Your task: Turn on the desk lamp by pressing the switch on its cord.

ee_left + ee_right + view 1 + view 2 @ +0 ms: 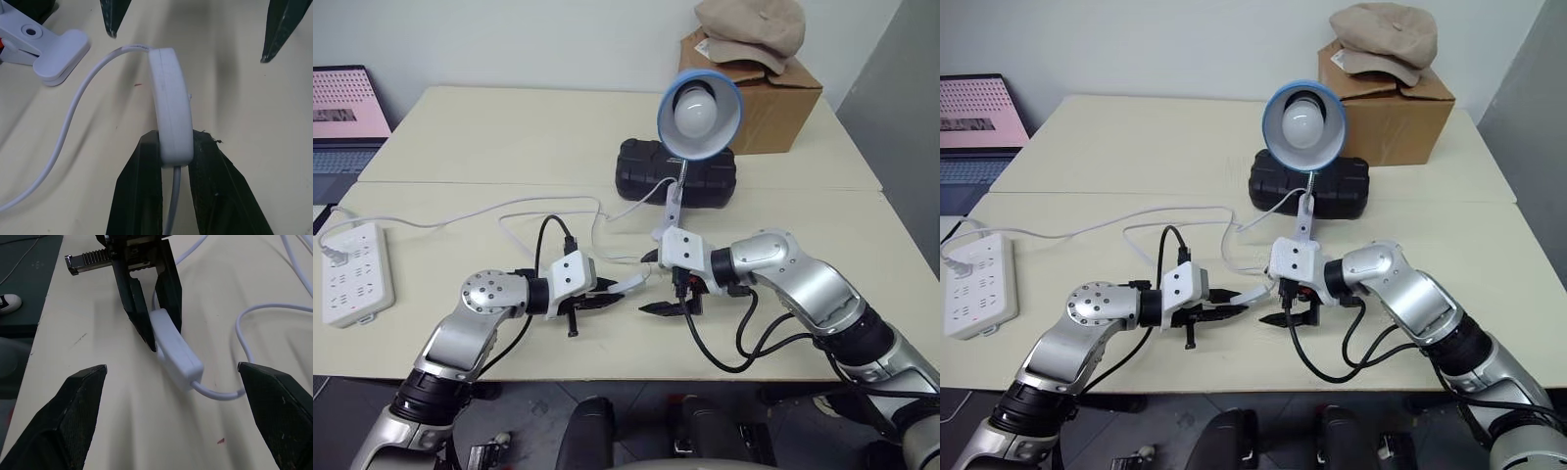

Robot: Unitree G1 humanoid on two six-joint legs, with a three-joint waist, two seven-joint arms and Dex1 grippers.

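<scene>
**Left hand clamped on switch, right hand spread beside it**

Left hand: two black fingers pinched on one end of the switch, which juts out past the fingertips, lifted just off the counter. Its free end points toward the right hand.

Right hand: fingers wide apart, holding nothing. Faces the left hand, tips just short of the switch. In the right wrist view the switch sits between the two spread fingers, farther out, with the left hand gripping its far end.

Cord: thin, white. Leaves both ends of the switch, loops across the counter toward the power strip at the left edge, and another run goes to the lamp's clip.

Desk lamp: blue shade tipped toward the camera, bulb unlit. Stands behind the hands, in front of a black case.

Back right: cardboard box with a beige cap on top. Laptop at far left.
</scene>
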